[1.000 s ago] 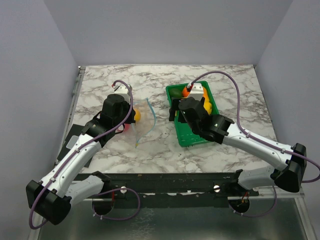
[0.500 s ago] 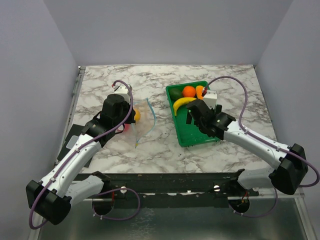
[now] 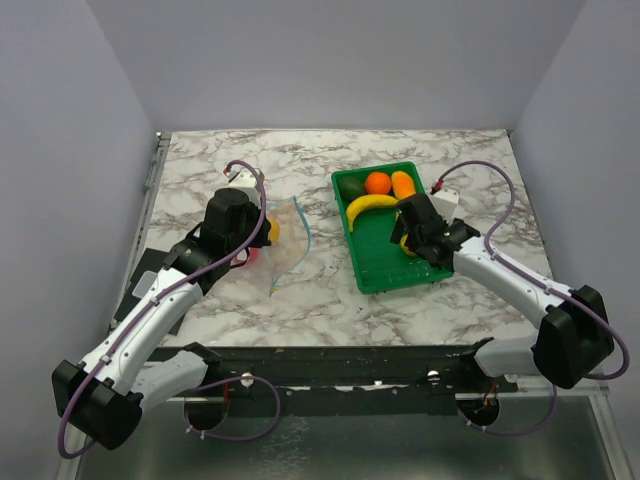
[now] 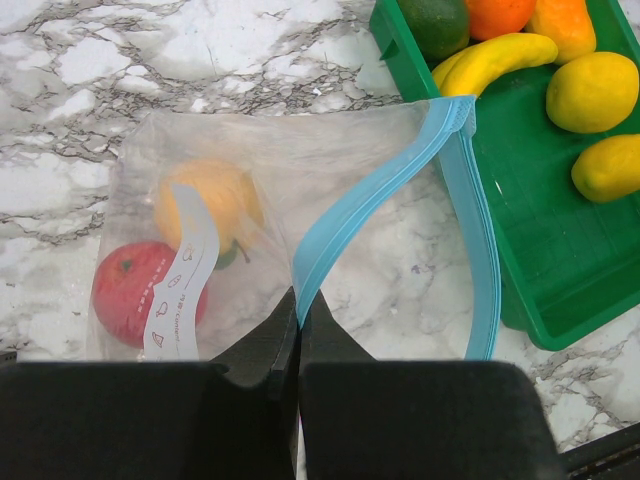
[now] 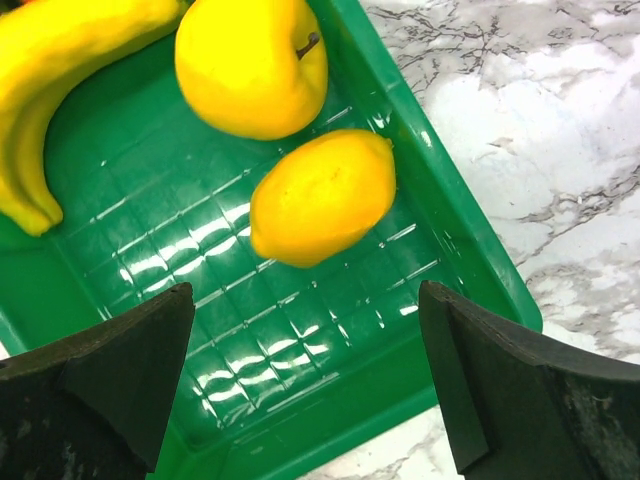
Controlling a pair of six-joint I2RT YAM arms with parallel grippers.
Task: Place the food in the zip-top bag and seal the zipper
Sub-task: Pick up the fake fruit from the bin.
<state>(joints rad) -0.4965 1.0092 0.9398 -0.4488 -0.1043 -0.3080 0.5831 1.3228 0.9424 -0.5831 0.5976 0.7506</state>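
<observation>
**A:** Zip-top bag (image 4: 250,160), where?
**B:** Lying on the desk (image 3: 200,170), left of the green tray (image 3: 385,262). The top view shows bare desk between them. The mouth faces the tray and gapes open, and the two sides of the zipper (image 4: 385,185) are parted.
**A:** Anything inside?
**B:** Two pieces of food: a round orange-yellow fruit (image 4: 205,200) and a red piece (image 4: 125,290). They sit side by side at the closed end, partly behind the white label (image 4: 185,270).
**A:** Left fingers (image 4: 298,330)?
**B:** Pressed tight together on the nearer zipper strip, pinching it near its middle.
**A:** Right fingers (image 3: 408,238)?
**B:** Spread wide, holding nothing. They hover over the right side of the tray. In the wrist view a lemon (image 5: 322,197) lies on the tray floor between them, untouched.
**A:** Rest of the tray?
**B:** A yellow fruit with a stem (image 5: 250,65) sits just past the lemon, with a banana (image 5: 60,70) to its left. Along the far wall are a dark green piece (image 3: 351,186), an orange (image 3: 377,182) and an oblong orange piece (image 3: 402,183).
</observation>
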